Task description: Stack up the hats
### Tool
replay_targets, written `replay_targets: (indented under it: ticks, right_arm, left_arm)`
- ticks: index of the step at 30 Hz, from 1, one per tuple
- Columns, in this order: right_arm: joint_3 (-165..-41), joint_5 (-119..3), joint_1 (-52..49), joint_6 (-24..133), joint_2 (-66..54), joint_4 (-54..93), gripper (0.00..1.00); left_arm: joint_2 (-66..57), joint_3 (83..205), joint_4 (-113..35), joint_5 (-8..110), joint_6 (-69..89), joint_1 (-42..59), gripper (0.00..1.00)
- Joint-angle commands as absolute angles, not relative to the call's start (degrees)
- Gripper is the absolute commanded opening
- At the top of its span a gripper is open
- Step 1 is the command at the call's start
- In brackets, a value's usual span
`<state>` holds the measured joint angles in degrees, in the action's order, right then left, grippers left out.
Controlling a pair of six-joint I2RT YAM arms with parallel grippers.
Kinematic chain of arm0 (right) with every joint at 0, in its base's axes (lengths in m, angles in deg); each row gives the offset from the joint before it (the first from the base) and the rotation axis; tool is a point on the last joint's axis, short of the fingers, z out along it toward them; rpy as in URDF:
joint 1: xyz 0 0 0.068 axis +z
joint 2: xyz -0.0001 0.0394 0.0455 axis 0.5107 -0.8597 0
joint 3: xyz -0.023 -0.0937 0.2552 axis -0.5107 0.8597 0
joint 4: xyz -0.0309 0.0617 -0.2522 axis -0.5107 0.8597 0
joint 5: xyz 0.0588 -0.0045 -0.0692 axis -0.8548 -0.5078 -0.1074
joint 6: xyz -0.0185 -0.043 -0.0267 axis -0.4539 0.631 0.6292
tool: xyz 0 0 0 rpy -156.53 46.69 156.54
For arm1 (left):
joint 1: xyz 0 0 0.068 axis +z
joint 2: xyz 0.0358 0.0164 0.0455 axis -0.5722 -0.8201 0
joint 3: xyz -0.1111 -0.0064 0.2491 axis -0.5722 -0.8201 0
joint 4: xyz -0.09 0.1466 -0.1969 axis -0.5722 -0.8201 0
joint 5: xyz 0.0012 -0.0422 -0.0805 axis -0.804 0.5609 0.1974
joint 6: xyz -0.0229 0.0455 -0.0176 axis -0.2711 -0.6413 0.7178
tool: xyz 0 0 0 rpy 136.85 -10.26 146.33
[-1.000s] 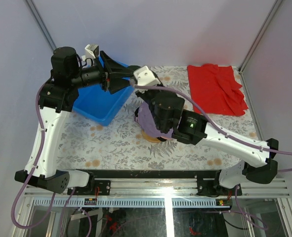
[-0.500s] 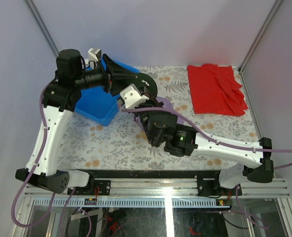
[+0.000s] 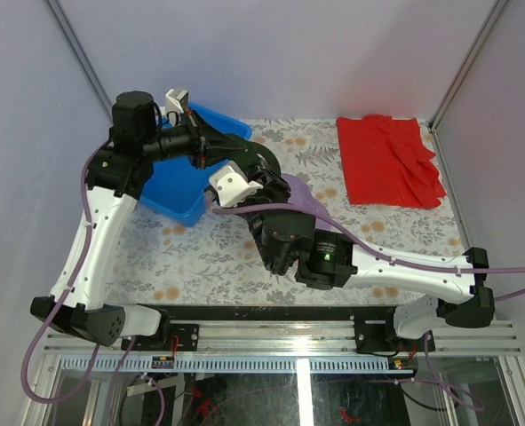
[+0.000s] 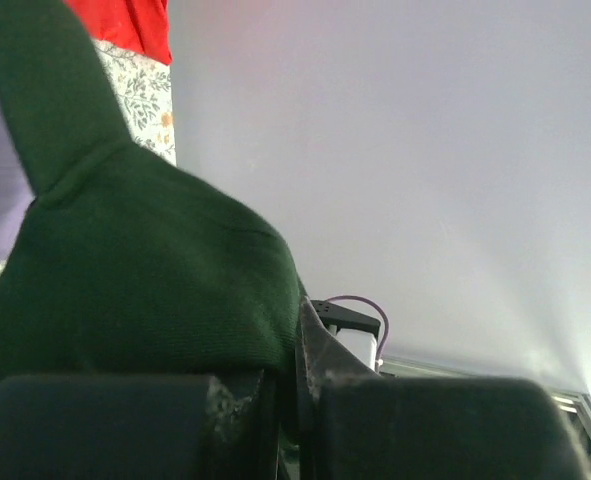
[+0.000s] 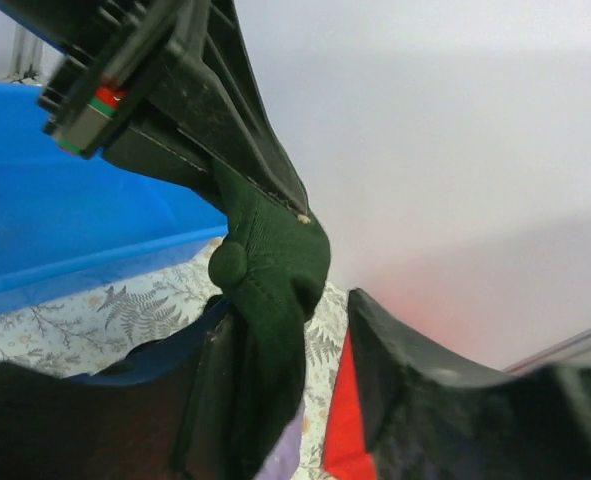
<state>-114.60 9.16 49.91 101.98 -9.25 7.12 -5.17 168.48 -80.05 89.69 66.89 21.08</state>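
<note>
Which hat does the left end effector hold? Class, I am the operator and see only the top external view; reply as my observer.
Observer: In the left wrist view, the left end effector is shut on the dark green hat, with the fabric pinched between its jaws.
Operator: Does the right end effector clamp it too?
Observer: No. In the right wrist view, the right end effector stands open. The green fabric hangs against one jaw, and a gap shows before the other.

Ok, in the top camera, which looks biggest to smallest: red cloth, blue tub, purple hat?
1. Flat red cloth and blue plastic tub: about alike; the left arm hides part of the tub.
2. Lavender purple soft cap: smallest, mostly covered.
</note>
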Motion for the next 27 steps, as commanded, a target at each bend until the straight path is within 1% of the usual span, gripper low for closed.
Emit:
replay_targets:
  ticks: [1, 4, 6, 9, 13, 15, 18, 23, 25, 27]
  right_arm:
    - [-120.01, 7.83, 50.79, 87.45, -3.37, 18.07, 0.56]
    - [-120.08, 5.33, 50.70, 76.37, 3.02, 26.21, 0.63]
    - [-120.36, 2.37, 50.48, 69.41, 7.42, 31.73, 0.67]
    - [-121.73, -3.30, 49.90, 60.08, 13.04, 41.24, 0.66]
    - [-123.40, -10.39, 49.88, 49.78, 19.25, 48.41, 0.66]
    - [-123.99, -13.38, 49.88, 45.34, 21.37, 50.71, 0.67]
    - [-129.67, -15.54, 49.88, 39.63, 20.55, 58.32, 0.68]
    - [-140.16, -17.56, 49.88, 33.22, 16.36, 69.10, 0.76]
    - [-143.91, -18.00, 49.88, 32.07, 14.61, 71.75, 0.77]
    - [-150.77, -14.60, 49.88, 31.24, 10.42, 77.65, 0.75]
  left_arm:
    - [-7.29, 166.08, -65.70, 93.54, 68.22, 21.29, 0.00]
    - [-7.89, 161.98, -49.71, 97.25, 75.10, 21.35, 0.00]
    - [-9.14, 160.49, -41.88, 99.74, 80.43, 21.23, 0.00]
    - [-10.15, 159.62, -30.07, 102.26, 88.28, 21.22, 0.00]
    - [-11.21, 160.54, -18.29, 104.36, 99.17, 20.49, 0.00]
    - [-11.65, 161.56, -16.36, 104.97, 101.59, 19.45, 0.00]
    - [-11.06, 162.00, -16.47, 105.12, 103.19, 17.94, 0.00]
    - [-9.41, 163.20, -18.97, 105.41, 103.97, 16.00, 0.00]
    - [-8.96, 164.20, -20.23, 105.34, 103.99, 15.77, 0.00]
    - [-8.88, 166.23, -22.58, 105.94, 103.54, 15.74, 0.00]
